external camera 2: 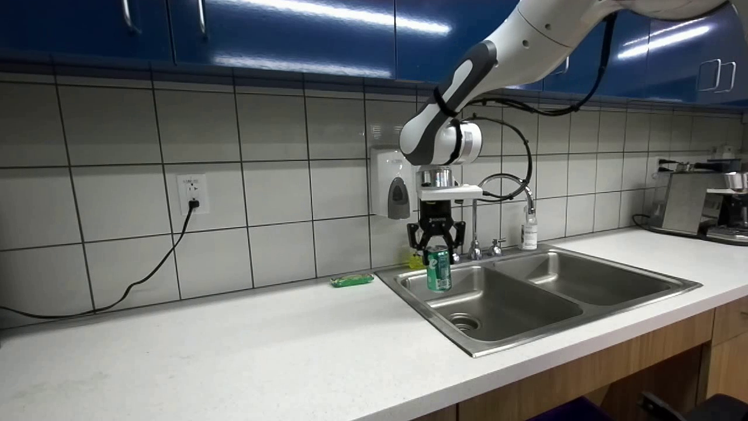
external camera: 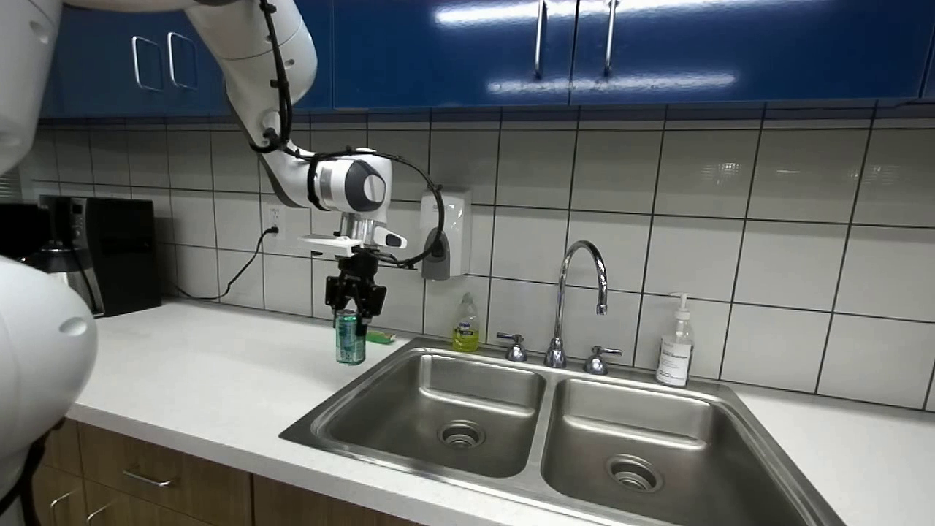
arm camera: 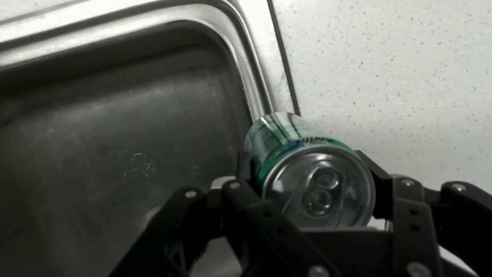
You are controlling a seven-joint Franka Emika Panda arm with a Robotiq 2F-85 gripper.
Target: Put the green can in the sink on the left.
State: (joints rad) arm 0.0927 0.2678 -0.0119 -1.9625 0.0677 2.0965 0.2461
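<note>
Wrist view: the green cylindrical metal can (arm camera: 313, 169), held lid-up, hides part of the flat silvery steel sink rim (arm camera: 273, 73). In both exterior views it hangs upright, its upper part pinched by the black jointed gripper (external camera 2: 439, 256), presumably so the base can land first. It is held aloft, likely to clear that rim, and seems to need moving inward, over the grey steel left basin (external camera: 409, 416), before release

The wrist view's left edge cuts off the sink (arm camera: 266, 50).
</note>
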